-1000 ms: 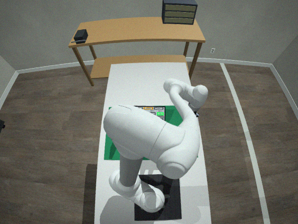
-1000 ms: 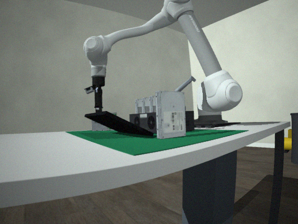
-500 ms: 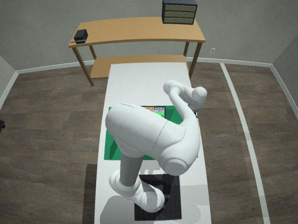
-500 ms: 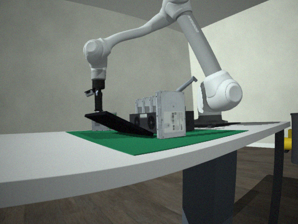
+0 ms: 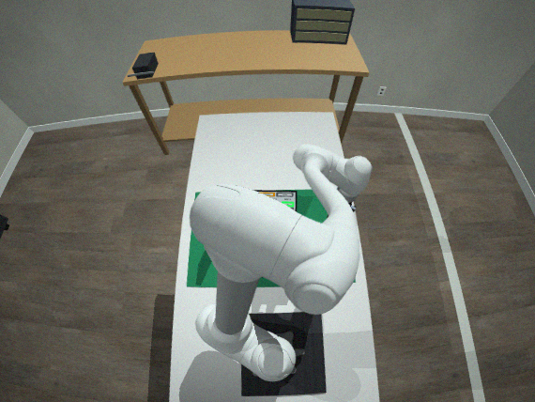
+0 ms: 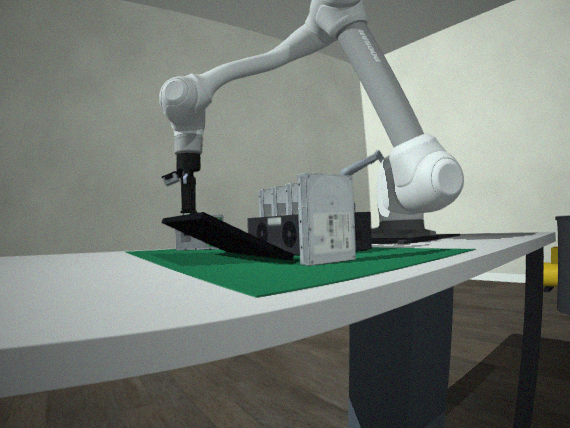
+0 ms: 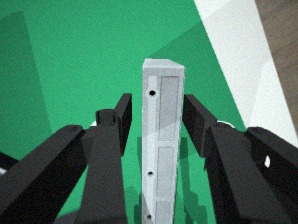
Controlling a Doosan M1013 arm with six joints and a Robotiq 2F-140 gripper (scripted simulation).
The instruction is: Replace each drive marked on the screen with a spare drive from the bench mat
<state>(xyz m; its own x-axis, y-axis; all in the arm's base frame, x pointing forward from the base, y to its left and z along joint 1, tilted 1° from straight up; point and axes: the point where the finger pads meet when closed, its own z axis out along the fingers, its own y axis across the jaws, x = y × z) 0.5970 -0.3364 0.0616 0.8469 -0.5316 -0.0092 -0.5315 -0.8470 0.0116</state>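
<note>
From the left in the exterior view, the pincer (image 6: 188,212) (image 7: 157,107) is apart, fingers either side of a drive (image 6: 192,243) (image 7: 162,120) on the mat (image 5: 307,201) (image 6: 250,281) (image 7: 75,65); then the tilted screen (image 5: 292,197) (image 6: 227,237), the dock (image 6: 270,232) holding upright drives (image 6: 281,195), and another drive (image 6: 326,215) (standing tall)

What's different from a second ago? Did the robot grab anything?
The tool moved down a little, toward the upright drive. It didn't grab or let go of anything: its fingers are open, with a gap on each side of the drive. The tilted screen stayed put.
</note>
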